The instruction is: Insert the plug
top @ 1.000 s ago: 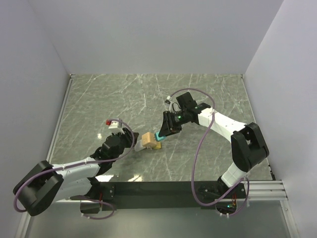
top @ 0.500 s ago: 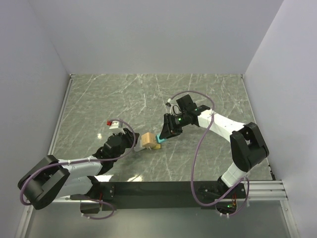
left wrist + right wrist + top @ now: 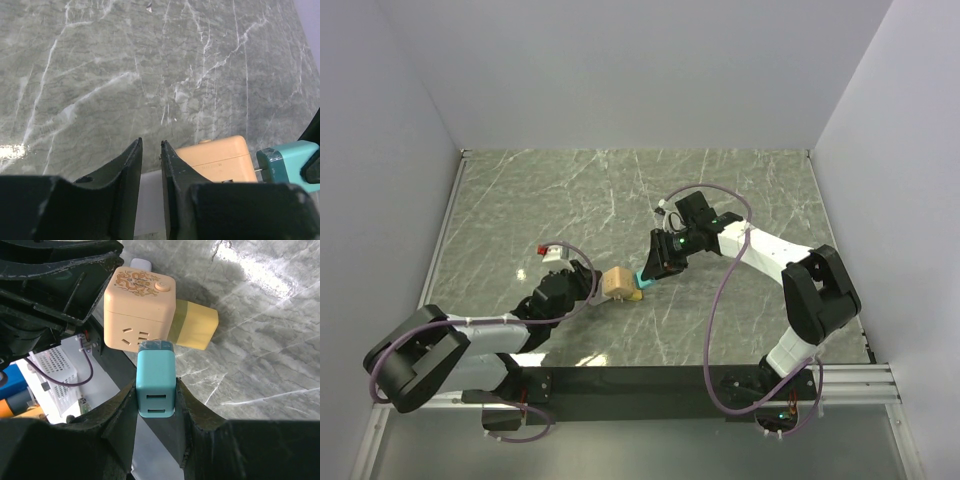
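1. The left gripper [image 3: 586, 285] lies low over the table, its fingers [image 3: 131, 167] drawn almost together on the white stub [image 3: 150, 202] at the back of the cube socket [image 3: 617, 281]; I judge it is closing there to brace the cube against the push that insertion needs
2. The cube socket sits at that gripper's 3 o'clock on the marble table [image 3: 550, 190], with a tan block [image 3: 195, 330] against one side; its slotted face is turned toward 2 o'clock, where the other arm can reach it
3. The teal plug [image 3: 156, 382], the thing to be inserted, has its nose at that face, beside the slots that show; in the left wrist view a thin metal pin shows between plug and cube, so it looks not yet seated
4. The right gripper [image 3: 651, 268] reaches in from 2 o'clock and grasps the plug by its two flat sides, fingers [image 3: 125, 412] back from the nose, which leaves the pins free to enter
5. What remains, I judge, is a straight press toward 8 o'clock; if the pins miss the slots, the cube may twist on its stub
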Tool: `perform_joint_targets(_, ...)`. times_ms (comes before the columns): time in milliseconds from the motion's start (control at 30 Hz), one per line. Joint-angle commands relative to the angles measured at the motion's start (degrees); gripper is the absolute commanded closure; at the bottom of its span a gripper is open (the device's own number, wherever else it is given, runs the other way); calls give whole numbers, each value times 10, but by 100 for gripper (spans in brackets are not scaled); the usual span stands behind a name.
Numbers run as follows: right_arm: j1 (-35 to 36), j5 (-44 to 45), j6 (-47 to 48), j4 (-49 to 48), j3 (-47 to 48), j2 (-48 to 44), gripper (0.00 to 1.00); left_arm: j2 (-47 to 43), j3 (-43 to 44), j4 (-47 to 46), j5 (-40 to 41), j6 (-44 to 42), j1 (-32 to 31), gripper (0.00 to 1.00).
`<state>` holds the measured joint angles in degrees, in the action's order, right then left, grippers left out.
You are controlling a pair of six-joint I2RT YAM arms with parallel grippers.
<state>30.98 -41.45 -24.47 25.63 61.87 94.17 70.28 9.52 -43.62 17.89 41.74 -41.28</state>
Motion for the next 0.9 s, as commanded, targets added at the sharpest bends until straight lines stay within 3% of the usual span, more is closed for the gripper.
perform_joint_targets(0,5,-10,-13,-24,20,-3,100,7,-7,-34,13,13,-6,73)
perform_joint_targets(867,24,-17,-39,-44,20,-14,100,13,3,-21,48,25,-44,74)
